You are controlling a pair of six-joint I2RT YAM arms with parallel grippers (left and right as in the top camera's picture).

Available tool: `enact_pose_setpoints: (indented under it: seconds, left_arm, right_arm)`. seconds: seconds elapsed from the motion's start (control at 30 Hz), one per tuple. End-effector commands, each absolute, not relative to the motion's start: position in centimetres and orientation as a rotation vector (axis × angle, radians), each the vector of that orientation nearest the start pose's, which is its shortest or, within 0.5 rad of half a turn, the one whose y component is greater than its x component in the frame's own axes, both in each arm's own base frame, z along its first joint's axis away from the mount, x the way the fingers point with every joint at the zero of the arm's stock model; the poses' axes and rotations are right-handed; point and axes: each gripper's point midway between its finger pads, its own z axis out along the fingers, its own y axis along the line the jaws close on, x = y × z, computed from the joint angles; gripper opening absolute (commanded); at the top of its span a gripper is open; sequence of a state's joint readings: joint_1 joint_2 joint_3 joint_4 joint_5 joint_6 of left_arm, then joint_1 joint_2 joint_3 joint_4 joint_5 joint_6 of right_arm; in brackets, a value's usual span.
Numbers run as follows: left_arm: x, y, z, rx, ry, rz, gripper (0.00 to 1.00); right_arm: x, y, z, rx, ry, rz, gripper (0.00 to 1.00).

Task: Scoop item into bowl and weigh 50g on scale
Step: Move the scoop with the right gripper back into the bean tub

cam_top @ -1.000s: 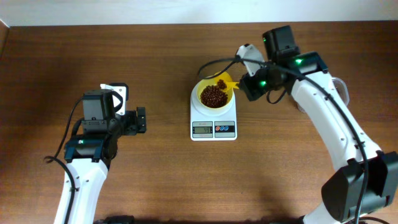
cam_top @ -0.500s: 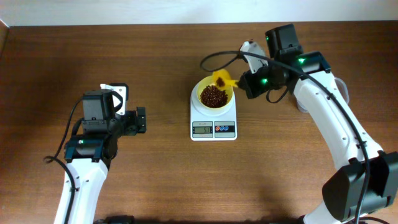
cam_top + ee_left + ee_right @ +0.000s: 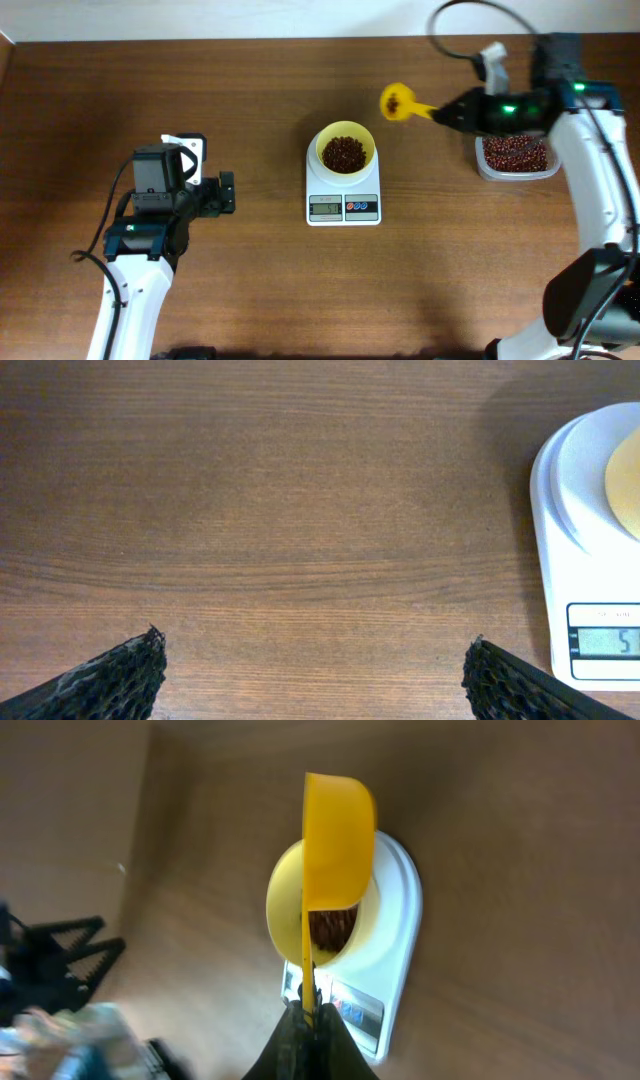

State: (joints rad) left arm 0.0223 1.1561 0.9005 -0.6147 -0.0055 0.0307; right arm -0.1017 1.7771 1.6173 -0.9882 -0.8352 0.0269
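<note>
The pale yellow bowl point(image 3: 346, 150) holds a heap of dark reddish-brown beans point(image 3: 345, 153) and stands on the white scale point(image 3: 343, 195). My right gripper point(image 3: 447, 113) is shut on the handle of the yellow scoop point(image 3: 397, 102), which hangs above the table to the right of the bowl with a few beans in it. In the right wrist view the scoop point(image 3: 338, 840) is edge-on over the bowl point(image 3: 285, 905) and scale point(image 3: 395, 935). My left gripper point(image 3: 226, 192) is open and empty, left of the scale point(image 3: 590, 560).
A clear plastic container point(image 3: 518, 158) full of beans stands at the right, under my right arm. The scale's display point(image 3: 604, 642) shows a digit 5 at its visible edge.
My right gripper has pulled the scoop away from the bowl, to the right and towards the bean container. The left arm has not moved.
</note>
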Motion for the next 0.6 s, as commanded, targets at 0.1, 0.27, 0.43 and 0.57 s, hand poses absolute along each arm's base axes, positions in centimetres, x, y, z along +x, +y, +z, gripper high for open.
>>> enact_pose_setpoints:
  seconds: [0.1,0.27,0.43,0.57]
  left_arm:
    - [32.4,1.1,16.0,0.014,2.450,0.046,0.99]
    - [32.4,1.1,16.0,0.014,2.450,0.046,0.99]
    - [32.4,1.1,16.0,0.013,2.450,0.046,0.99]
    - [32.4,1.1,16.0,0.014,2.450,0.046,0.99]
  right_arm:
    - [38.9,-2.9,22.7,0.428,2.447,1.150,0.04]
    - [34.8,-11.2,18.6,0.719,2.626,0.767,0.04]
    - [34.5,-12.6,17.7,0.667,2.682,0.614,0.04]
    - [36.1,-12.6,16.8,0.509,2.749,0.346,0.04]
